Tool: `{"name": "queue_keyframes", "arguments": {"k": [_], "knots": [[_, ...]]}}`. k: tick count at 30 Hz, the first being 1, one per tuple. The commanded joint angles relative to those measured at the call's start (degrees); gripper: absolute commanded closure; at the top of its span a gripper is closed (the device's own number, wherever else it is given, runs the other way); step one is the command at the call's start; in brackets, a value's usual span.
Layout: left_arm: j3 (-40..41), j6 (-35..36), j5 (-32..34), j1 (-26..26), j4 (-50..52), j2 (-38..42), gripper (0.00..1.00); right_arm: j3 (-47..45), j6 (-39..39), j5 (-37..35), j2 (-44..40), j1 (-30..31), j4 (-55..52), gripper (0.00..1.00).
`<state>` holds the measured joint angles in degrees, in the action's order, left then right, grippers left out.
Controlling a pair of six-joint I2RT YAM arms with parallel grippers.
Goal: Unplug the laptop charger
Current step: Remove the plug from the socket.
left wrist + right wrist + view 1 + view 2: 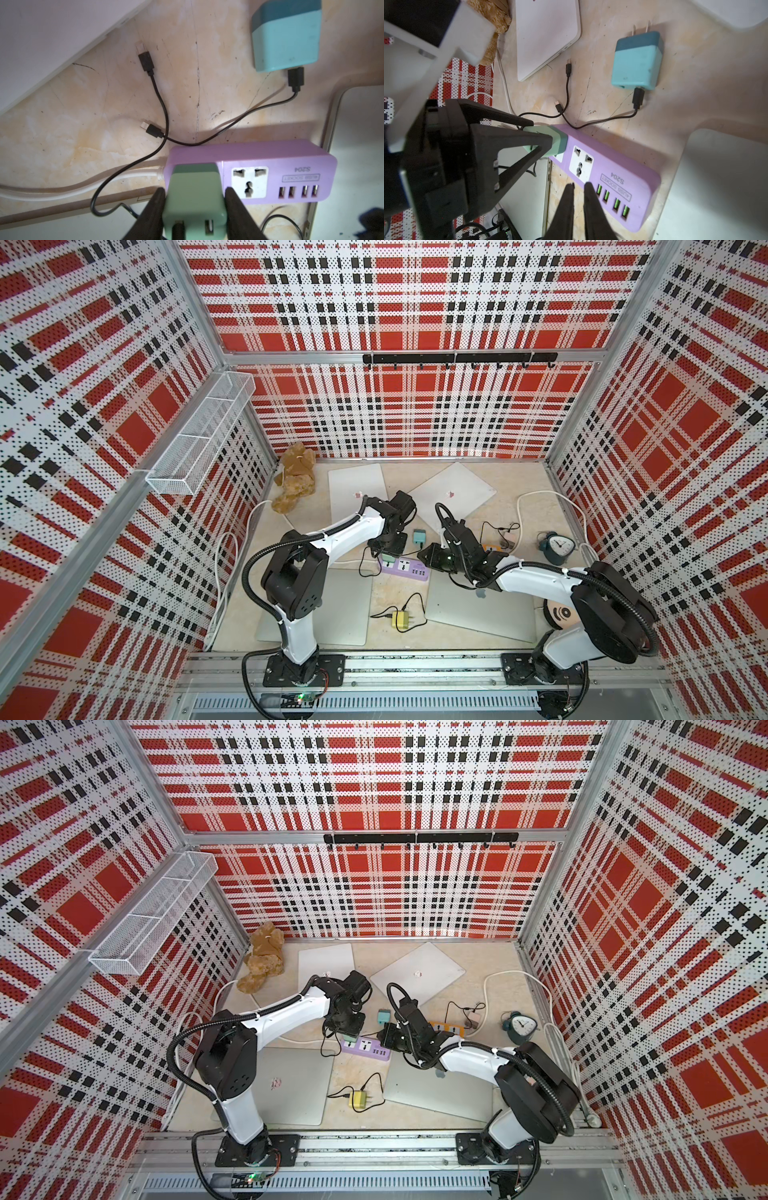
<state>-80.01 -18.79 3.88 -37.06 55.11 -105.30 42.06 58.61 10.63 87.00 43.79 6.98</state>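
Red-black-white plaid on walls (415, 302), beige marbled tabletop (83, 124), lilac power strip (270, 158), mint-green charger (194, 199), two-tone teal charger (285, 39), yellow charger (400, 619), tan plush toy (295, 481).

A green charger (195, 199) of smooth matt plastic sits in a lilac power strip (270, 155) of the same finish. The teal charger (286, 41) is plastic too, scuffed and speckled. The pale marbled tabletop (83, 135) is smooth but scratched and stained. The laptops (357, 485) have matt silver metal lids. At far left are a fuzzy cloth toy (295, 477) and a white wire-mesh basket (199, 435).
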Motion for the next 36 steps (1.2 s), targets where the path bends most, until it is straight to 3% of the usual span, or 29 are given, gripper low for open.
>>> {"name": "queue_keyframes", "arguments": {"k": [1, 13, 36], "knots": [[1.17, -0.29, -0.54, 0.28, -1.32, 0.93, 0.66, -1.11, 1.96, 0.7, 1.45, 1.01, 2.53, 0.89], [1.43, -0.47, -0.45, 0.5, -1.72, 1.04, 0.66, -2.57, 2.83, 0.25, 3.73, 2.26, 2.46, 1.0], [2.36, -0.72, -0.47, 0.84, -2.37, 1.14, 0.66, -4.46, 5.17, 2.11, 7.5, 2.77, 4.44, 1.0]]}}
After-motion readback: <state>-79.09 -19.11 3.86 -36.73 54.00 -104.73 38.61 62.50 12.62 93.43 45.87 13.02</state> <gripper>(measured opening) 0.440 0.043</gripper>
